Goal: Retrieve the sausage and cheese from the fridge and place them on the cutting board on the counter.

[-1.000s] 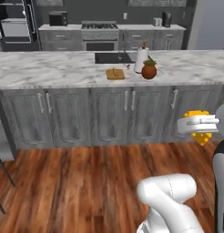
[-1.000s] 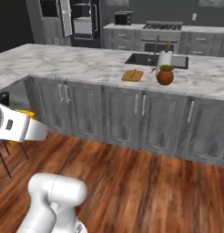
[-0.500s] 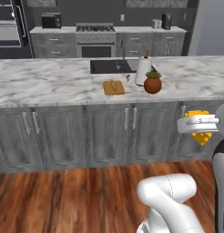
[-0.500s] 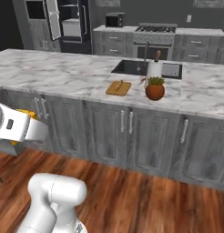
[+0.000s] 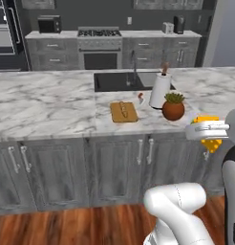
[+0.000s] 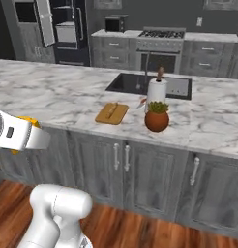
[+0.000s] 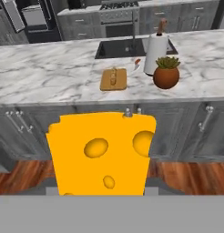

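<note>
My gripper point(image 5: 207, 135) is shut on the cheese point(image 7: 101, 153), a yellow-orange wedge with holes that hides the fingertips in the hand view. It hangs in front of the grey cabinet fronts, above the level of the counter point(image 5: 48, 103), and its yellow edges show at the hand point(image 6: 17, 137) in the right base view. The tan cutting board point(image 5: 123, 112) lies on the marble just in front of the black sink point(image 5: 120, 81). A small brownish sausage point(image 7: 113, 76) lies on the cutting board point(image 7: 113, 79). The black fridge point(image 6: 65, 30) stands far back left with a door open.
A potted plant point(image 5: 173, 106) in a round brown pot and a paper towel roll point(image 5: 160, 89) stand right of the board, with a small red-handled item point(image 5: 140, 97) beside them. A stove point(image 5: 96, 49) and a microwave point(image 5: 48, 24) line the back wall. Wooden floor lies below.
The whole picture has shifted: the base has driven closer, so the counter and board loom larger and nearer the middle. The cheese stays held in the gripper.
</note>
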Robot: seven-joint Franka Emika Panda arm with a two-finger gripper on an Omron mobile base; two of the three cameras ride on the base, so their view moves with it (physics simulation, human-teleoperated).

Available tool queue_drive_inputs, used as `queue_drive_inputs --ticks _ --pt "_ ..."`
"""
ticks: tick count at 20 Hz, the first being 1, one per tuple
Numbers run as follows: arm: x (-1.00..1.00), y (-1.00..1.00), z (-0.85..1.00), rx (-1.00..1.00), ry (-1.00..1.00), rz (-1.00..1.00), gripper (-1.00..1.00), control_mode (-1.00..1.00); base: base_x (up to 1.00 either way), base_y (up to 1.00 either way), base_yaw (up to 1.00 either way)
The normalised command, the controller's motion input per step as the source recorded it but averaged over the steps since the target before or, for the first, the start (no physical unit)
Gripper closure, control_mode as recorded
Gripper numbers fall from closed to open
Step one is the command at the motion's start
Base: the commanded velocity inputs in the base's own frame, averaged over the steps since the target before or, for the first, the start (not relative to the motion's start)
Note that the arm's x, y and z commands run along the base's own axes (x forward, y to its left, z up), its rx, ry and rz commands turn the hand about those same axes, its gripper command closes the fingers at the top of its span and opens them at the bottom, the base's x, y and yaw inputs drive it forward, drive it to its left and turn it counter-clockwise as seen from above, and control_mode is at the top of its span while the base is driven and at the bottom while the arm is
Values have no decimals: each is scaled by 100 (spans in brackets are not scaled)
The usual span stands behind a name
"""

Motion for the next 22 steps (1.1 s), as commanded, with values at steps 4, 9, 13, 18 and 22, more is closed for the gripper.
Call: queue_drive_inputs --ticks 4,9,13,18,22 --pt "0 0 0 0 0 0 100 100 100 -5 -4" --pt "0 0 0 0 0 0 100 100 100 -11 -11" --pt "0 0 0 0 0 0 100 100 100 -12 -14" --pt "0 0 0 0 0 0 100 100 100 -8 -15" --pt "25 0 -11 0 16 0 100 -100 75 0 -1"
